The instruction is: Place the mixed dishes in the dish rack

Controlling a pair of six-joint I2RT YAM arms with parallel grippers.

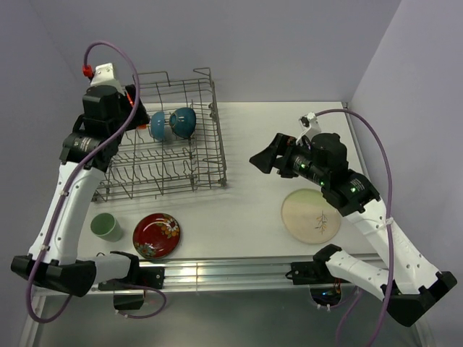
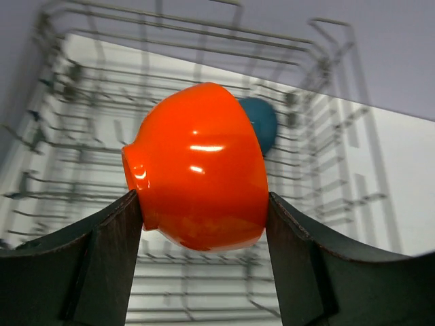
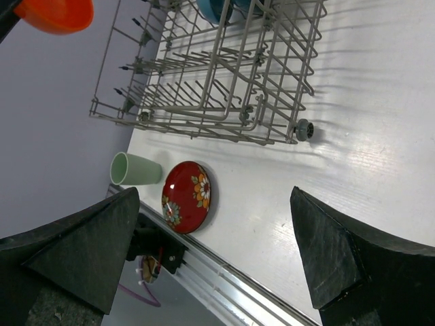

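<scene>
My left gripper [image 2: 204, 204] is shut on the orange bowl [image 2: 197, 166], one finger on each side of it, and holds it on its side above the dish rack [image 2: 204, 30]. In the top view that gripper [image 1: 132, 108] hangs over the rack's [image 1: 219, 155] far left part. A small blue bowl [image 1: 158, 124] and a teal bowl [image 1: 184, 121] stand in the rack. The pale green cup [image 1: 105, 226] and the red floral bowl [image 1: 157, 235] sit on the table in front of the rack. Right of centre my right gripper [image 1: 262, 160] hangs open and empty, with the cream plate [image 1: 311, 215] below it.
In the right wrist view the rack [image 3: 204, 102] runs across the top, and the cup [image 3: 136, 168] and the red bowl [image 3: 187, 197] lie close to the table's metal front rail [image 3: 231, 272]. Grey walls close in the table at the back and on the right.
</scene>
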